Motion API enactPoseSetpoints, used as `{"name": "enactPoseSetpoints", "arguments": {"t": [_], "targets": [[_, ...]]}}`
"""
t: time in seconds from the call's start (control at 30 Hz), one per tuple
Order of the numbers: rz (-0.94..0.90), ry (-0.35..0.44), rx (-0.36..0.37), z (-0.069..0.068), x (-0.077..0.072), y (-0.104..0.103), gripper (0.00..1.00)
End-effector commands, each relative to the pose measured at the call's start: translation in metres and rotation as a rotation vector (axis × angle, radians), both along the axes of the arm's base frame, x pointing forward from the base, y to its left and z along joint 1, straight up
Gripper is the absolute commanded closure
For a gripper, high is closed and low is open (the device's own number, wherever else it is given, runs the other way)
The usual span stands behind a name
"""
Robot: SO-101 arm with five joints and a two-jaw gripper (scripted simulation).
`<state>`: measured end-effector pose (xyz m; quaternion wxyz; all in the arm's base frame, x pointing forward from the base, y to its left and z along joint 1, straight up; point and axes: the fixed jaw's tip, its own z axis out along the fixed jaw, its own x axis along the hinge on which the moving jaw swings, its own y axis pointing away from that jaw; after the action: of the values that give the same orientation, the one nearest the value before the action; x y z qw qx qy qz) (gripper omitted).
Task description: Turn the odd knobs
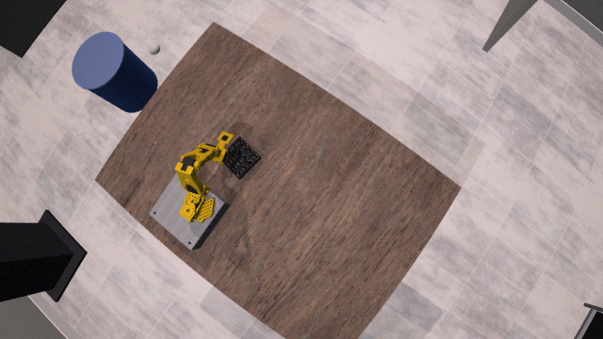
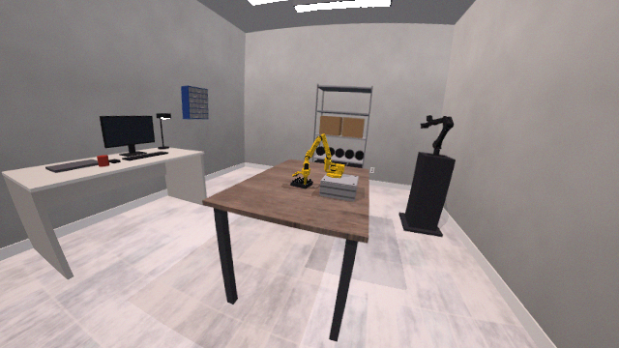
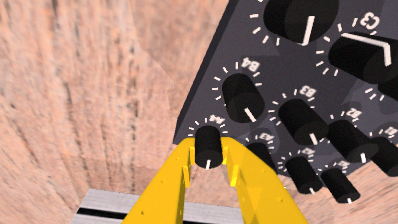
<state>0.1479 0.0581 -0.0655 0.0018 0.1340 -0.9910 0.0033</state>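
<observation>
While jaws clamp knob A4 [image 3: 208, 146] — A3 [image 3: 263, 154] crowds close.

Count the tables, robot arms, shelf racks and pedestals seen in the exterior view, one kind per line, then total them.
Tables: 2 (wooden table, white desk)
Robot arms: 2 (yellow arm, black arm)
Shelf racks: 1 (shelf rack)
Pedestals: 1 (black pedestal)
Total: 6

Grey walls [image 2: 338, 53], pale tiled floor [image 2: 145, 290], white desk [image 2: 145, 161]
</observation>
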Motion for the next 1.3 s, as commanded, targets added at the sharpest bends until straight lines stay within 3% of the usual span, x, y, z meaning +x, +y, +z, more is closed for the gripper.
{"name": "enactPoseSetpoints", "arguments": {"t": [0.0, 0.77, 1.27], "targets": [[0.067, 0.004, 0.005, 0.0003, -0.0011, 0.0006, 0.99], [0.434, 0.005, 0.007, 0.0003, -0.0029, -0.0005, 0.99], [0.464, 0.005, 0.007, 0.0003, -0.0030, -0.0006, 0.99]]}}
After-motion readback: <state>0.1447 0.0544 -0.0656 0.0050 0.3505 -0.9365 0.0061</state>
